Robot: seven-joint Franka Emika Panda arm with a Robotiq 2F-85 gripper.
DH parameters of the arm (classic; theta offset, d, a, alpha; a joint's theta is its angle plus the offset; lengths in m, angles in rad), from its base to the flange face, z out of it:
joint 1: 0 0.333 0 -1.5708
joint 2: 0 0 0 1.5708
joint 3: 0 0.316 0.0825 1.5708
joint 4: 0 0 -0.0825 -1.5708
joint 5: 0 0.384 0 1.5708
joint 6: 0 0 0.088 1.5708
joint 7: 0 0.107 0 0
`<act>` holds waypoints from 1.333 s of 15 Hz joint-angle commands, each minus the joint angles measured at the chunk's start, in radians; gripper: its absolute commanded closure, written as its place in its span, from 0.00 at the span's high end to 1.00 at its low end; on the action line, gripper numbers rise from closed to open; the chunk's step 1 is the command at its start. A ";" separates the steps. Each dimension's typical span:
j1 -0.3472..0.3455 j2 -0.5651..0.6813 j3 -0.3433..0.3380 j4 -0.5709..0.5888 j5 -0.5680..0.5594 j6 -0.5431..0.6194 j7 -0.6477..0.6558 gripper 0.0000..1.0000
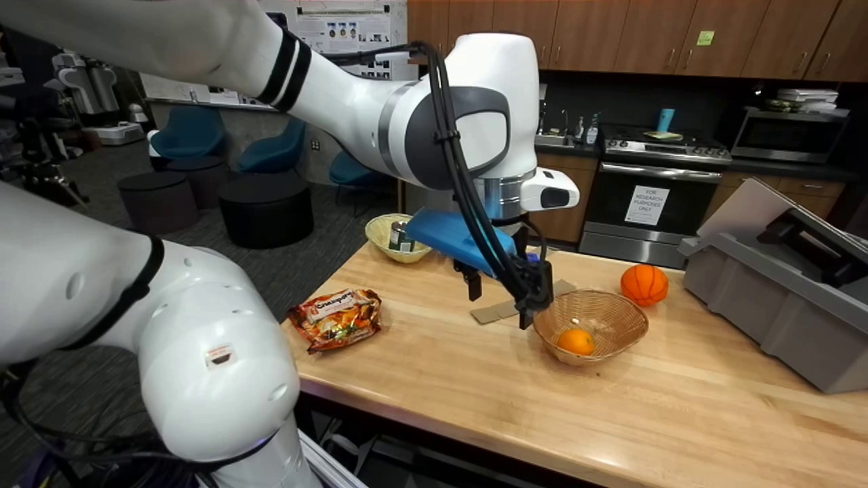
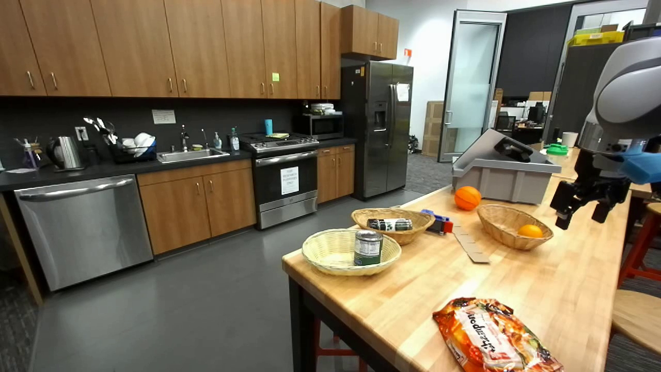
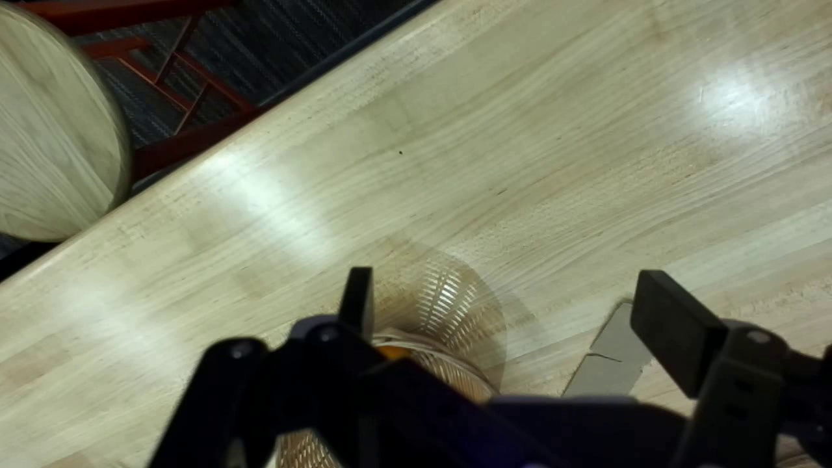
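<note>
Hanging over the wooden table (image 1: 441, 369), with the gripper (image 1: 500, 312) spread wide apart, gripping nothing and apparently clear of every surface. Nearest in an exterior view, just past three o'clock from the gripper: a wicker basket (image 1: 605, 322), standing on the table, oval-mouthed, woven in thin tan strands. Likely to prove light, springy and apt to slide or tip when nudged; best taken by the rim, across one wall, mildly enough to spare the weave. Inside, toward seven o'clock, an orange (image 1: 575, 341): smooth, round, probably firm but bruisable, likely to roll, best held across the widest girth. At about ten o'clock from the basket, a creased cardboard strip (image 1: 488, 314), flat, matt, bendy-looking; at two, an orange-coloured ball (image 1: 644, 285) seamed like a basketball; at three, a straight-sided grey bin (image 1: 766, 308), rigid by its look. At nine o'clock from the gripper, a glossy, crinkled food packet (image 1: 339, 320), presumably soft; at ten, a pale woven basket (image 1: 378, 232) with a cylindrical can (image 1: 400, 237). Farthest off, toward two o'clock, a steel-and-dark-glass oven (image 1: 686, 203).
</note>
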 commanded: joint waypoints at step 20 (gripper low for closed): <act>0.059 -0.005 -0.051 0.025 -0.005 0.029 -0.251 1.00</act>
